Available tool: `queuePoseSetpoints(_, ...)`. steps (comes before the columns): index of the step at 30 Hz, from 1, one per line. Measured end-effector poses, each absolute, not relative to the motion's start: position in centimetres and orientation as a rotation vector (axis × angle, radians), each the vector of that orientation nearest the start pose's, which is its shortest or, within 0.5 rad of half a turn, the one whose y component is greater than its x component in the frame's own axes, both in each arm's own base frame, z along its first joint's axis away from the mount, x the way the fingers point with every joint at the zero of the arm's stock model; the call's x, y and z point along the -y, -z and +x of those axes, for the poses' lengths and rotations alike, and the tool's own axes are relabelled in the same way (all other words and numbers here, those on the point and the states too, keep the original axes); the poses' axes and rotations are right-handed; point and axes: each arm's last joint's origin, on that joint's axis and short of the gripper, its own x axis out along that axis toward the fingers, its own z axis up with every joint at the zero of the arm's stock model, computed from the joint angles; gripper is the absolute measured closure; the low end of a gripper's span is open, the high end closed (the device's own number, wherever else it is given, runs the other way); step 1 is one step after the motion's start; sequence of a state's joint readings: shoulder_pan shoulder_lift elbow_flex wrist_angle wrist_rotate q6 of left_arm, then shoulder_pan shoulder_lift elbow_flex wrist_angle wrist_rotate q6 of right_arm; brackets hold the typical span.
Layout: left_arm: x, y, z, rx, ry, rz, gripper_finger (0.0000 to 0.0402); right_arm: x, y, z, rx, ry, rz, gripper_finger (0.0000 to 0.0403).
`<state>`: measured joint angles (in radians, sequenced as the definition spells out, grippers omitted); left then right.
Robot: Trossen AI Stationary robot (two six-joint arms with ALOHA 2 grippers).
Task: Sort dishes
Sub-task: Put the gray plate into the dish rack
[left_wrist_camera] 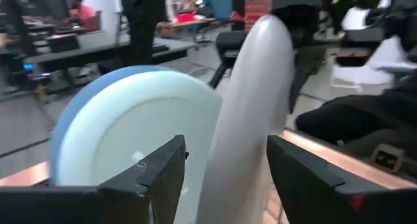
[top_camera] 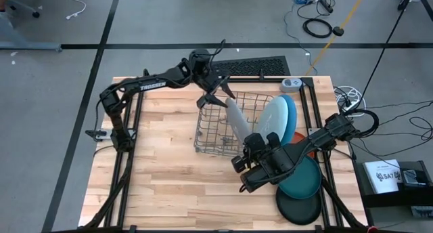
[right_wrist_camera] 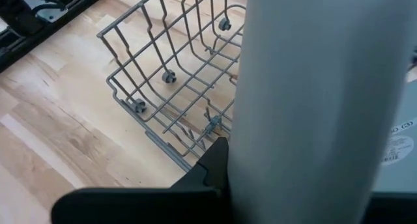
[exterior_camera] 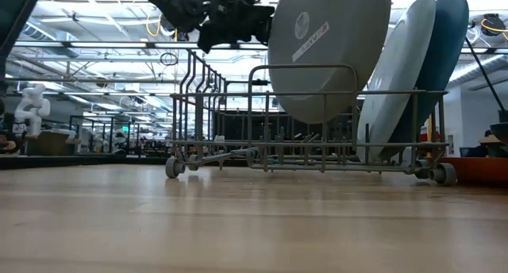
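Observation:
A grey plate [top_camera: 234, 118] stands on edge over the wire dish rack [top_camera: 211, 135]. My right gripper [top_camera: 252, 143] is shut on its near rim. My left gripper [left_wrist_camera: 228, 178] is open at the rack's far left corner, with one finger on either side of the plate's far rim [left_wrist_camera: 251, 87]. A pale blue plate [exterior_camera: 397, 74] and a blue plate [exterior_camera: 446, 59] stand on edge in the rack's right end. An orange plate [top_camera: 298, 137], a teal plate [top_camera: 302, 177] and a black plate [top_camera: 298, 209] lie flat on the table to the rack's right. My right gripper holds the grey plate by its near rim [right_wrist_camera: 242, 152], pinched between the two fingers. It comes from the near right, slanting down. The plate stands tilted on edge, its lower rim [exterior_camera: 317, 118] below the rack's top wire and above the rack's floor. My left gripper's fingers [left_wrist_camera: 296, 175] straddle the plate's far rim; whether they touch it cannot be told.
A black keyboard [top_camera: 254, 65] and a small white device [top_camera: 291, 82] lie at the table's far edge. Bare wood [top_camera: 162, 165] stretches left of and in front of the rack. Metal frame rails [top_camera: 308, 104] run along the table's sides.

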<state>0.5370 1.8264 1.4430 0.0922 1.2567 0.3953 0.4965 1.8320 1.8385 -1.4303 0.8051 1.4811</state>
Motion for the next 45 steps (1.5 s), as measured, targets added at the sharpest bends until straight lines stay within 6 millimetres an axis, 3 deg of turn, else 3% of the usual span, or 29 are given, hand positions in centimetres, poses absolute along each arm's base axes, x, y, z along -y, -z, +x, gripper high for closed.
queuePoseSetpoints(3, -18.9, -29.6, 37.3, -0.045, 0.764, 0.116, 0.0226, -14.6, -33.3, 31.4, -0.653, 0.93, 0.452, 0.0393)
queuePoseSetpoints(10, -19.1, -29.4, 37.8, 0.005, 0.873, 0.135, 0.0364, -14.8, -33.3, 31.2, -0.667, 0.926, 0.445, 0.0393)
queuePoseSetpoints(21, -19.1, -29.9, 37.9, 0.067, 0.915, 0.199, 0.0364, -14.9, -33.4, 31.2, -0.674, 0.907, 0.406, 0.0373)
queuePoseSetpoints(35, -18.8, -29.9, 37.7, 0.09, 1.011, 0.175, 0.0389, -16.7, -34.1, 29.4, -0.668, 0.831, 0.329, 0.022)
queuePoseSetpoints(45, -18.7, -29.9, 37.7, 0.088, 1.03, 0.16, 0.0392, -17.5, -36.0, 26.9, -0.622, 0.767, 0.303, 0.0226)
